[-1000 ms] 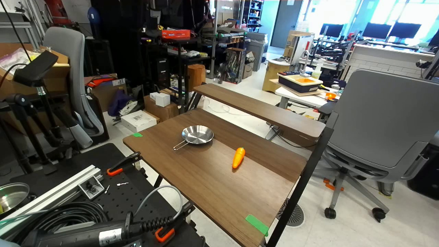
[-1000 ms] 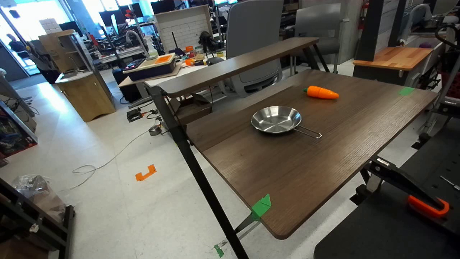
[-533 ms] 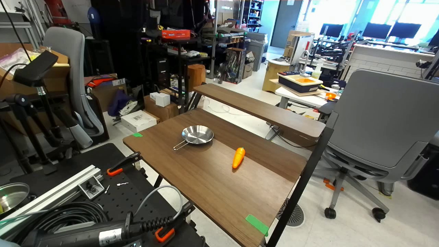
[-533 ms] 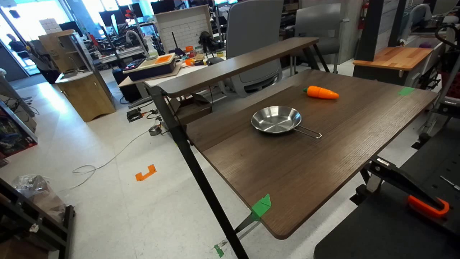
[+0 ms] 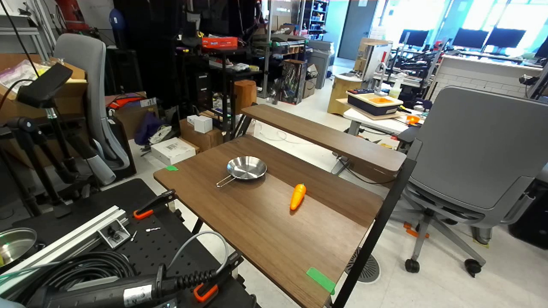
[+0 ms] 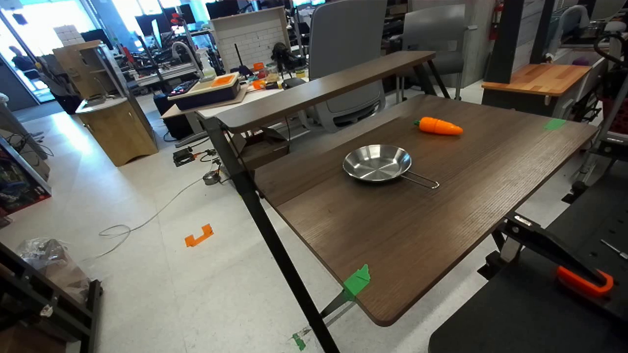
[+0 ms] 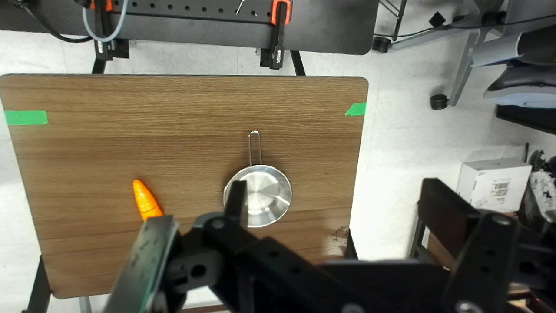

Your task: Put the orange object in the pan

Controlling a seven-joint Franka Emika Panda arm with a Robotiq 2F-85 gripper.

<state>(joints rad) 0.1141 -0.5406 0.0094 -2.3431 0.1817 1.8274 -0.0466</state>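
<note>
The orange object, a carrot shape with a green stub, lies on its side on the brown table, seen in both exterior views. Some distance from it the silver pan rests flat on the same tabletop, its wire handle pointing toward the black bench. The wrist view looks down on both: the orange object at left, its lower end cut off by the gripper's body, and the pan partly behind one finger. High above the table, my gripper is open, with nothing between its fingers. Neither exterior view shows it.
A raised wooden shelf runs along the table's far side, held by slanted black legs. Clamps sit on a black bench near the opposite edge. Green tape marks tabletop spots. A grey chair stands beyond the shelf end.
</note>
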